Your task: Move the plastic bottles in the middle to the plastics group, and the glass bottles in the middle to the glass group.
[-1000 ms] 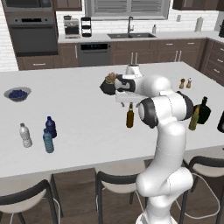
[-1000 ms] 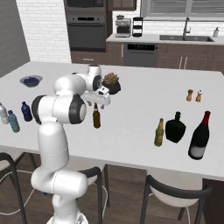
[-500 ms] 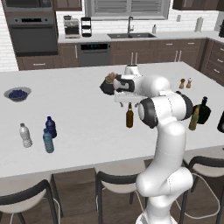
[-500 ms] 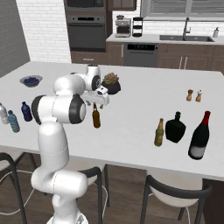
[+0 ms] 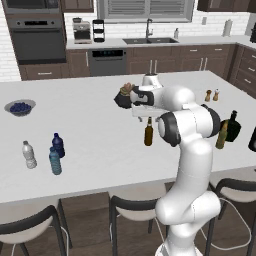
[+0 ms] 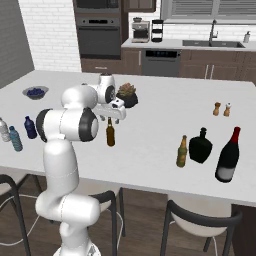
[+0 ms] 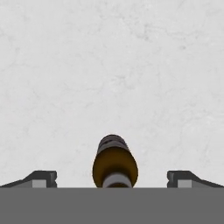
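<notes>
Amber-brown bottle (image 5: 148, 133) stands upright mid-surface (image 5: 95, 130), right under the end effector (image 7: 113, 178), whose fingers are spread wide on either side of its neck, nothing gripped yet. Looks lined up for a top-down grab toward the amber-brown bottle.

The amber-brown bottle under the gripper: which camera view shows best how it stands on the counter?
The right base view: the amber-brown bottle stands upright and whole, just below the gripper. The left base view shows it too, close beside the arm. The hand view looks down on its top, between the open fingertips.
</notes>
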You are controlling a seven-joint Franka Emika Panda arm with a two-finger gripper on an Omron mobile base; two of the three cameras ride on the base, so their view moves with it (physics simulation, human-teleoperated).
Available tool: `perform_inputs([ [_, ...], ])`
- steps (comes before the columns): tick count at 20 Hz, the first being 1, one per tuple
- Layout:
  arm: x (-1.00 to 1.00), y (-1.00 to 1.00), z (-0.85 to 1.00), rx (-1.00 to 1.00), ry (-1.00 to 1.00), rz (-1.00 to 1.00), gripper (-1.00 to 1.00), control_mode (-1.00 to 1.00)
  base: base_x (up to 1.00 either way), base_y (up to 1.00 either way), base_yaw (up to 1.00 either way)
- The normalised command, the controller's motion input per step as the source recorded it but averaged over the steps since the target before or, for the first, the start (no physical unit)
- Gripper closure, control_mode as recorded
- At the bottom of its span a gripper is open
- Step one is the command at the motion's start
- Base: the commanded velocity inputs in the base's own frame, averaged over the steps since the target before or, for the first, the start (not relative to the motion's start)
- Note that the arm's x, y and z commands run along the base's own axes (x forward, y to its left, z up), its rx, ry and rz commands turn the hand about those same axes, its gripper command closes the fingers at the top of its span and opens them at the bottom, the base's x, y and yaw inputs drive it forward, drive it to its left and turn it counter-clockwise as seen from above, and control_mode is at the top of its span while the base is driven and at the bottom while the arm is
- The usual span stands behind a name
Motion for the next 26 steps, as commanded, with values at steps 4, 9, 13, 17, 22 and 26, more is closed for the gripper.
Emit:
perform_inputs([
  [4, 0.00, -0.01, 0.02, 0.00, -0.02, 0.00, -1.00, -1.00, 0.00, 0.00, 0.00],
  [9, -0.01, -0.08, 0.00, 0.00, 0.00, 0.00, -1.00, -1.00, 0.00, 0.00, 0.00],
  [13, -0.09, -0.04, 0.00, 0.00, 0.00, -0.02, -1.00, -1.00, 0.00, 0.00, 0.00],
  [17, -0.10, 0.00, 0.00, 0.00, 0.00, -0.01, -1.00, -1.00, 0.00, 0.00, 0.00],
  [22, 0.00, 0.01, -0.01, 0.00, 0.00, -0.01, -1.00, -1.00, 0.00, 0.00, 0.00],
  [26, 0.00, 0.05, -0.04, 0.00, 0.00, -0.03, -1.00, -1.00, 0.00, 0.00, 0.00],
])
